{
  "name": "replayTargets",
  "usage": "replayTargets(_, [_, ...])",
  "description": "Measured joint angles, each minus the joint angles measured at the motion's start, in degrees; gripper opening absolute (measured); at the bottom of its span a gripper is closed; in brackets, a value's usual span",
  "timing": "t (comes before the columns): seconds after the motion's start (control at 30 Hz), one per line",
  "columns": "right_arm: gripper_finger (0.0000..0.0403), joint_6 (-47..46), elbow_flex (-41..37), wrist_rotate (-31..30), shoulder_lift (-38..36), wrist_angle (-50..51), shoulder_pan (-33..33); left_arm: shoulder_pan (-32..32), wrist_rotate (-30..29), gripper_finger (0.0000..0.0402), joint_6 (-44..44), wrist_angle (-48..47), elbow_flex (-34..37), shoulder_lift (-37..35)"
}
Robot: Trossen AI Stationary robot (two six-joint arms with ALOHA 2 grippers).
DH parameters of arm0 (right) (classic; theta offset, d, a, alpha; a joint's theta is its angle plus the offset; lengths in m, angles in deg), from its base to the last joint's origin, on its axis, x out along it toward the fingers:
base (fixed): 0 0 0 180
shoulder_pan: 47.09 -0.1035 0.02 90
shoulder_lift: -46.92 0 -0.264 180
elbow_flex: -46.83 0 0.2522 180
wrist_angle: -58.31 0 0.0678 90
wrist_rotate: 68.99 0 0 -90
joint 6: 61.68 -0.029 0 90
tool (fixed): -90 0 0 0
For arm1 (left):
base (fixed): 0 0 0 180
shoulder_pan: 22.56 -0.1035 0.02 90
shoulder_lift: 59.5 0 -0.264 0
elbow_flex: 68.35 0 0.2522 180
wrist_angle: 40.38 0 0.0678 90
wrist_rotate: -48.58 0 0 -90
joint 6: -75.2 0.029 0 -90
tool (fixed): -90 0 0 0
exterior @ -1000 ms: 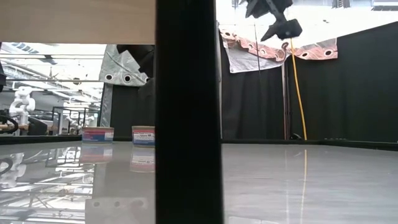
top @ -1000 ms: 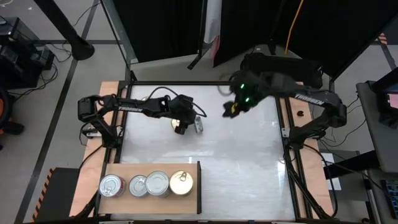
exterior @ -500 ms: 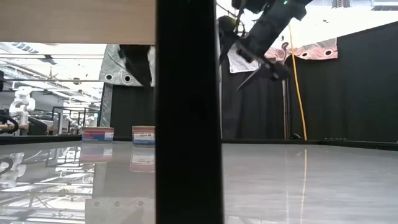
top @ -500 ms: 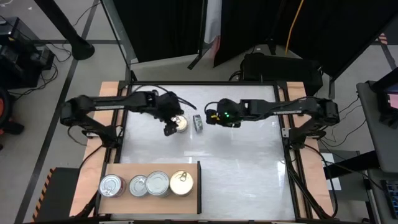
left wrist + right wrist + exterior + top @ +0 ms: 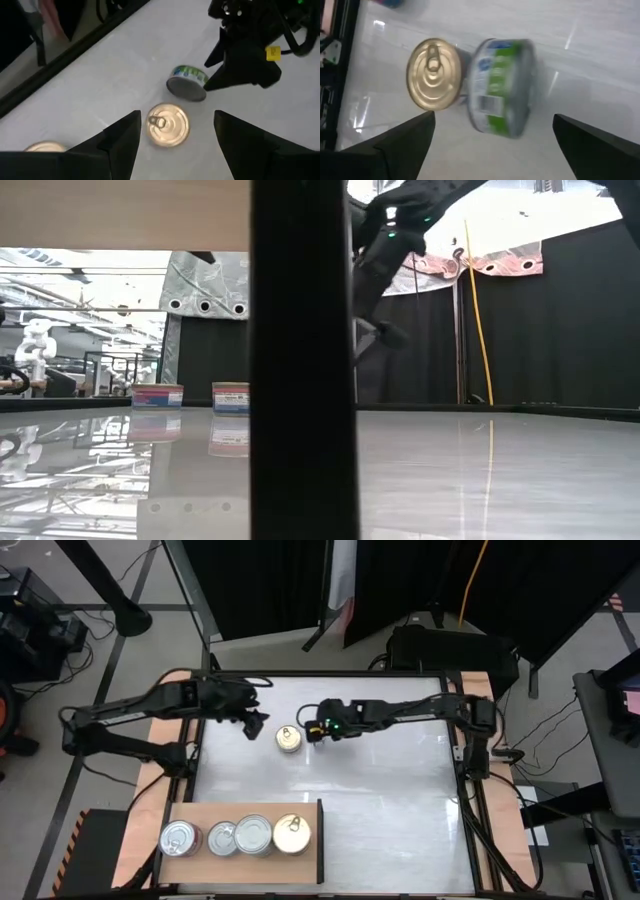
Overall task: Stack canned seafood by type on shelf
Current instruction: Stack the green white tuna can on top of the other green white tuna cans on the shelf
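White tabletop (image 5: 380, 800) fills the working area, with black curtains behind it and the wooden shelf (image 5: 190, 812) at its near-left corner.

Starting from the right gripper (image 5: 318, 727): its fingers stand spread wide and hold nothing. Directly ahead of them, in the right wrist view, lies a green-labelled tin (image 5: 501, 88), tipped on its rim so that its label faces the camera and its flat faces point sideways. Its round axis runs along the line between the fingers, not up from the table. Touching or just beside it, on the far side from the right gripper, a gold-lidded tin (image 5: 289, 739) lies flat with its pull-tab up.

In the high view the gold-lidded tin sits at about nine o'clock from the right gripper, very near. The left gripper (image 5: 253, 724) hovers at about ten o'clock from the gold-lidded tin, its fingers also parted and empty. The left wrist view shows both tins ahead of it, the gold one nearer.

So the right arm looks the nearer one to the tipped tin, and to the flat gold one too.

Four tins (image 5: 236, 835) already stand in a row on the shelf, at about seven o'clock from the two loose tins and well apart from them.
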Motion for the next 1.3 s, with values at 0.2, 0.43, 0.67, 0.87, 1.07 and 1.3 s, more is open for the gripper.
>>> replayTargets(0.2, [0.0379, 3.0, 7.1, -1.7, 7.0, 3.9, 0.1, 0.0, -0.6, 0.0251, -0.1, -4.9, 0.0, -2.3])
replayTargets(0.43, [0.0288, 6.5, 10.0, -7.7, 9.0, 7.6, 0.1, 0.0, -0.6, 0.0251, -0.1, -6.0, 0.0, -3.4])
replayTargets(0.67, [0.0113, 11.7, 10.0, -7.8, 8.1, 8.8, 0.1, 0.0, -1.1, 0.0251, 0.0, -5.1, 0.0, -3.3])
replayTargets(0.87, [0.0114, 18.1, 9.9, -1.2, 3.5, 12.9, 0.2, 0.0, -0.4, 0.0251, -1.6, -2.9, 0.0, -3.4])
replayTargets(1.07, [0.0114, 20.1, 9.9, 5.2, -11.1, 11.4, 0.1, -0.2, 8.9, 0.0251, -10.3, 9.4, 0.0, -3.4])
replayTargets(1.3, [0.0114, 12.8, 10.0, 8.4, -22.0, -2.3, -2.6, -2.6, 12.8, 0.0289, -19.4, 32.0, 0.0, -3.4])
